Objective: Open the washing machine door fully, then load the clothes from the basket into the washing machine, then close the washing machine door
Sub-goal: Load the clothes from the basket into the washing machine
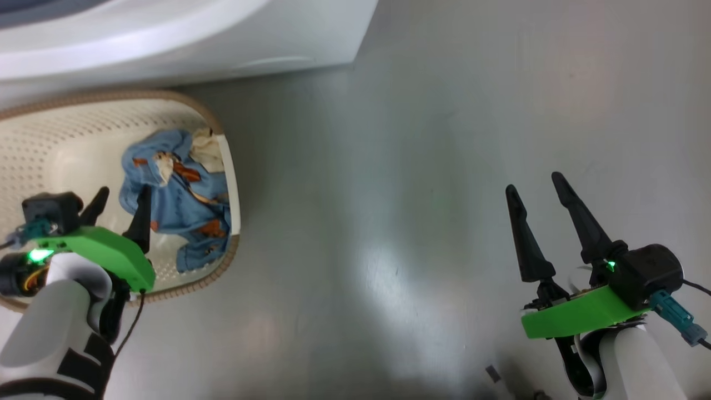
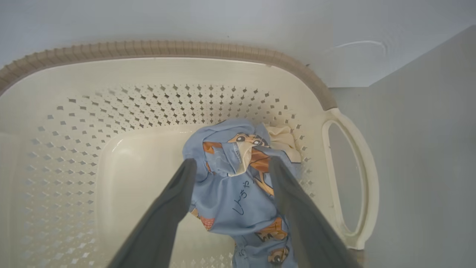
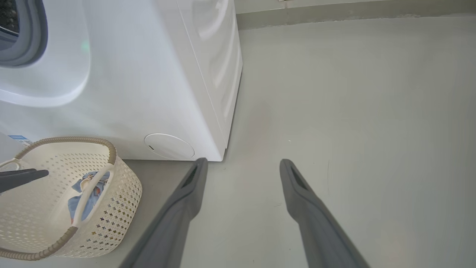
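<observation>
Grey floor [image 1: 416, 194] bears a perforated cream plastic basket [image 1: 66, 139]; our left gripper [image 1: 124, 191] gapes over light-blue printed clothes [image 1: 183, 205], ready to pinch.

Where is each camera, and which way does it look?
Head view: on the head, looking down at the floor and basket; left claw, right claw and forearms show.
Left wrist view: on the left wrist, looking down into the basket at the clothes, between its open fingers.
Right wrist view: on the right wrist, looking across the floor at the washing machine, past its fingers.
Shared: all three show the basket and clothes.
</observation>
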